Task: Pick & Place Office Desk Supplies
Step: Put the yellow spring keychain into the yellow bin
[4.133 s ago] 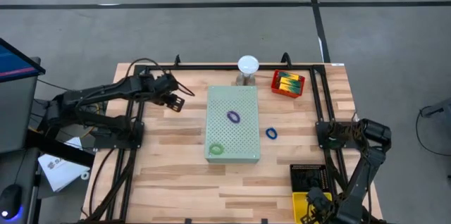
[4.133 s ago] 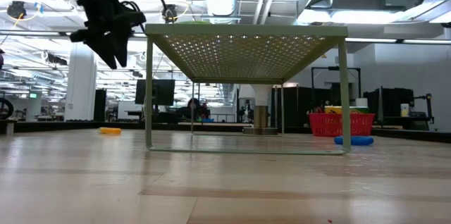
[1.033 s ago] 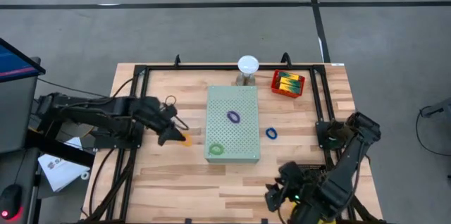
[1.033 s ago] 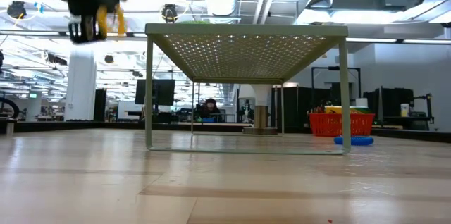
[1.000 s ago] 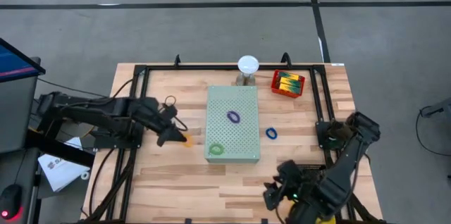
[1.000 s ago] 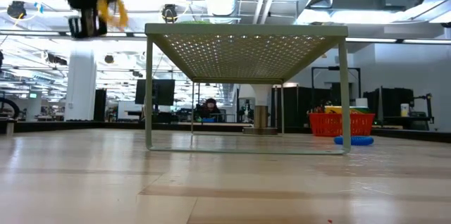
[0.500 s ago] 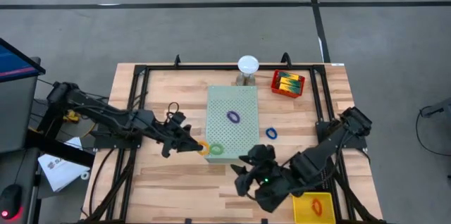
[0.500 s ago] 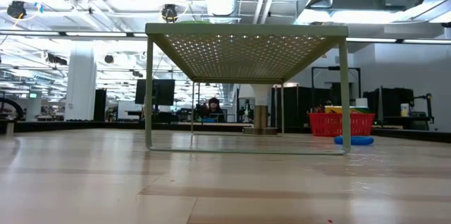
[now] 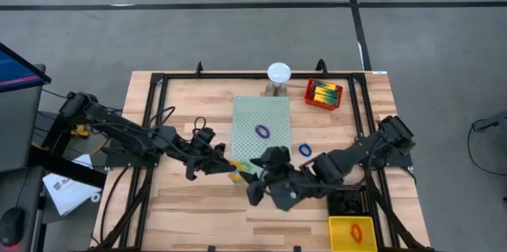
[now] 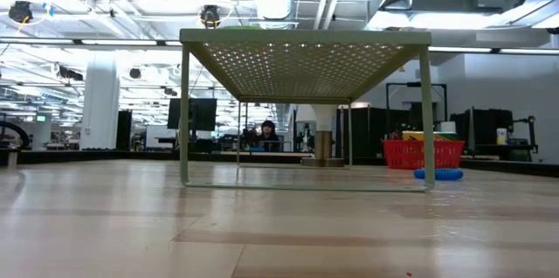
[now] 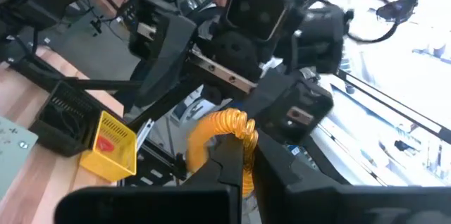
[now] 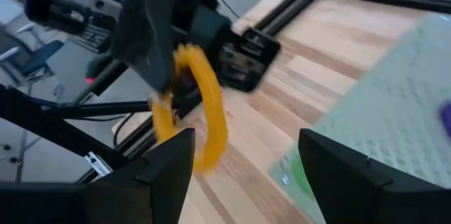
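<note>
Holding orange-yellow coiled band loop [image 12: 201, 104] clenched in my left gripper [image 9: 228, 166], aloft beside pale-green perforated board [image 9: 269, 117] front-left corner. My right gripper [image 12: 243, 175], fingers spread, faces loop directly; handover seems next.

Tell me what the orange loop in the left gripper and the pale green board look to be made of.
Orange loop: probably glossy plastic or rubber; its surface looks coiled and shiny in the left wrist view, pinched in the shut left gripper.
Pale green board: likely painted sheet metal, matte; rows of small round holes and thin straight legs show in the low view. Plastic cannot be ruled out.
</note>
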